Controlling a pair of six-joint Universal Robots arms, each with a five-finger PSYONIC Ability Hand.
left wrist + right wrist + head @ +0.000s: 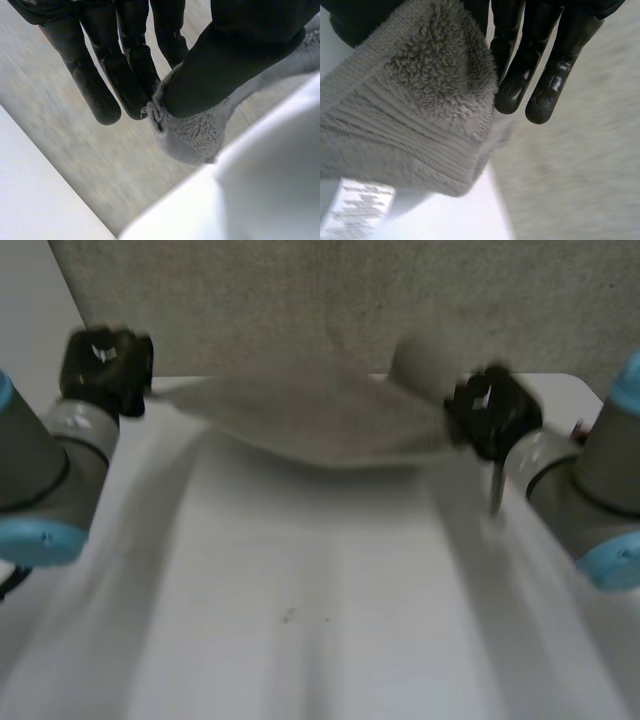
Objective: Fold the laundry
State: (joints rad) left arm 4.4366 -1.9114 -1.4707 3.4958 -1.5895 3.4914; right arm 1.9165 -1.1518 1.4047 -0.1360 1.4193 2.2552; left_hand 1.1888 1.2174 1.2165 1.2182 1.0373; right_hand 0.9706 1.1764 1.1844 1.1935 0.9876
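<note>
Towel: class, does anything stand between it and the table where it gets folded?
Nothing visible does. The towel is pinched by the left robot hand and right robot hand; the table before it lies bare.

The bench [330,570] is seen in the head view as a flat white surface, plain and matt, extending from the robot's side to a far edge that is set against a speckled grey-beige back panel [330,300]. The far right corner of the bench is rounded. Two small dark specks are found on the surface, near the middle; whether they are stains or loose crumbs cannot be told. A grey towel [320,425] is stretched along the far edge, with its middle sagging towards the surface; contact with the bench cannot be confirmed.
</note>
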